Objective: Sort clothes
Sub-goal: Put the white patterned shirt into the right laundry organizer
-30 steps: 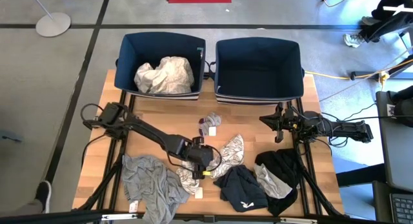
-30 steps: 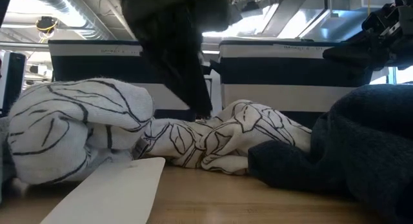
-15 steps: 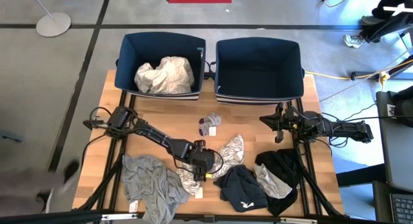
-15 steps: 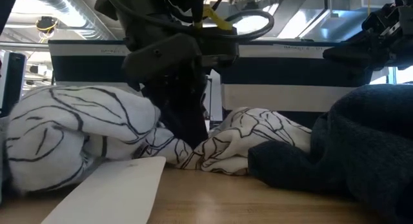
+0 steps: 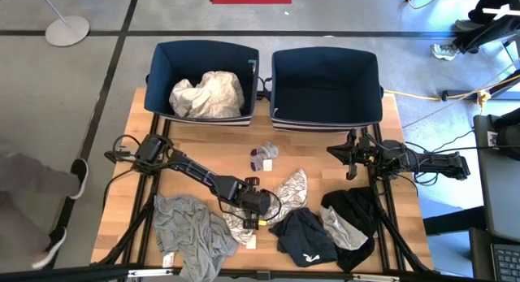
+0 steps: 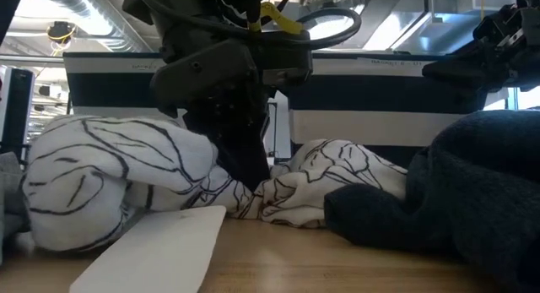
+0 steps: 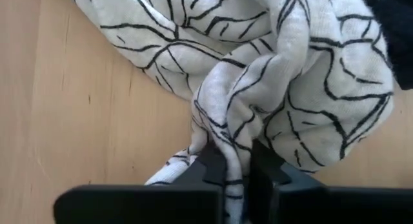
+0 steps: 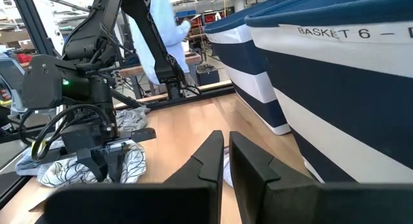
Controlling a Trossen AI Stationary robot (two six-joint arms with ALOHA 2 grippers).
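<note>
White patterned garment lies front-centre on table, between grey garment and navy one. Left gripper is down on it, fingers pinching a fold. Right gripper hovers by right bin, fingers pressed together, holding nothing.
</note>
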